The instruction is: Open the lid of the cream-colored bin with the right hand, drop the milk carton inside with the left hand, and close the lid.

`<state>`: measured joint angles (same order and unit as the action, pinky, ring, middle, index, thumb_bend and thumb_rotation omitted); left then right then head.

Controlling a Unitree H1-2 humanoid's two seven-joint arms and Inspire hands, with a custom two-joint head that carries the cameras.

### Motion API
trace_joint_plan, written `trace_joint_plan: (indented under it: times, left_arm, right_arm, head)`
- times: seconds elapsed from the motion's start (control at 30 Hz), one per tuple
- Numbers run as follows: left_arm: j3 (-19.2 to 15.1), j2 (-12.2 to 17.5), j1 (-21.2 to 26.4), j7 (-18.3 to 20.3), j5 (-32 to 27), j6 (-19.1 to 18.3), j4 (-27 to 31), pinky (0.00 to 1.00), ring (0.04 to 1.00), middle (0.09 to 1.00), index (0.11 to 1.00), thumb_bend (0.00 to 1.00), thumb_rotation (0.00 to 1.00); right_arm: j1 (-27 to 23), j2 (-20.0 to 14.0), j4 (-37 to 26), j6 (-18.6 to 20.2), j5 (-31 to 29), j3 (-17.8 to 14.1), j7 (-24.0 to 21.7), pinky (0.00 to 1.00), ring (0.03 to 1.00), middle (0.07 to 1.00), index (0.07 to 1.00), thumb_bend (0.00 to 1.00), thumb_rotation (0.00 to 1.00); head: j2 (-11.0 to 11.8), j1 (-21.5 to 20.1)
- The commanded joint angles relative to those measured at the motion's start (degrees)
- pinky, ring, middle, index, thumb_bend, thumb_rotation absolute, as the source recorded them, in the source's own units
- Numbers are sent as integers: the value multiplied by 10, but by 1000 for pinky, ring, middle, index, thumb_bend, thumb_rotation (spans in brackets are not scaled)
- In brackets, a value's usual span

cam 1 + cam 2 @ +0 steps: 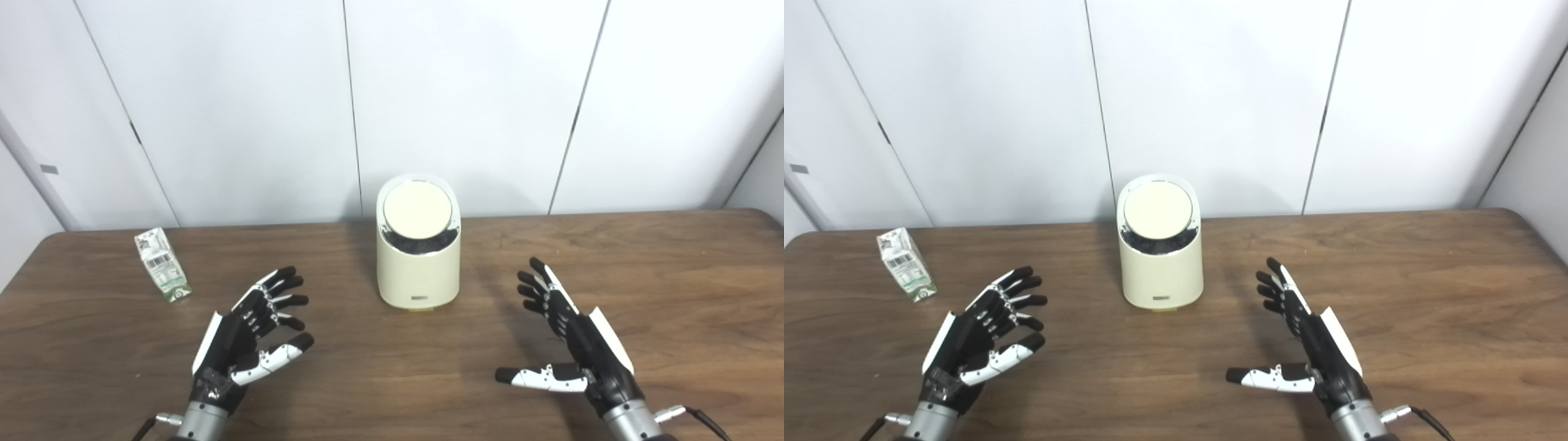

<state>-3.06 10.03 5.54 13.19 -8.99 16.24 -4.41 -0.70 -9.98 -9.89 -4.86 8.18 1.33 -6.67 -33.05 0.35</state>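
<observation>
Brown wood-grain table. Nearest: left hand and right hand, both empty, fingers spread, palms facing inward. Between and beyond them, cream-colored cylindrical bin, its round lid down. Small white-and-green milk carton upright, far left, unobstructed. White wall panels behind.

Looked like a lab or test room, not a home. The far side was plain white wall panels with dark vertical seams, no decor or windows. A bare wood-grain table filled the near field, staged with only a cream-colored bin at center and a milk carton far left. Two robot hands over the tabletop pointed to a robotics setup.
</observation>
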Motion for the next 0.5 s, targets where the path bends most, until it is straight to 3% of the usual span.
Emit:
trace_joint_plan:
  times: [0.0, 0.17, 0.47]
  left_arm:
    - [-1, 2, 8, -2, -3, 16, 1, 556, 736, 829, 870, 717, 176]
    - [-1, 1, 8, 0, -8, 10, 4, 558, 742, 832, 869, 725, 182]
    - [-1, 1, 9, 0, -8, 13, -2, 555, 741, 833, 868, 729, 184]
  right_arm:
    - [-13, 3, -23, -10, -6, -3, 7, 687, 829, 923, 979, 755, 97]
    - [-12, 6, -29, -7, 3, -3, 11, 606, 737, 887, 923, 747, 102]
    - [-11, 8, -36, -2, 9, -3, 8, 582, 717, 877, 888, 697, 118]
  head:
    - [0, 1]
    - [0, 1]
    - [2, 3]
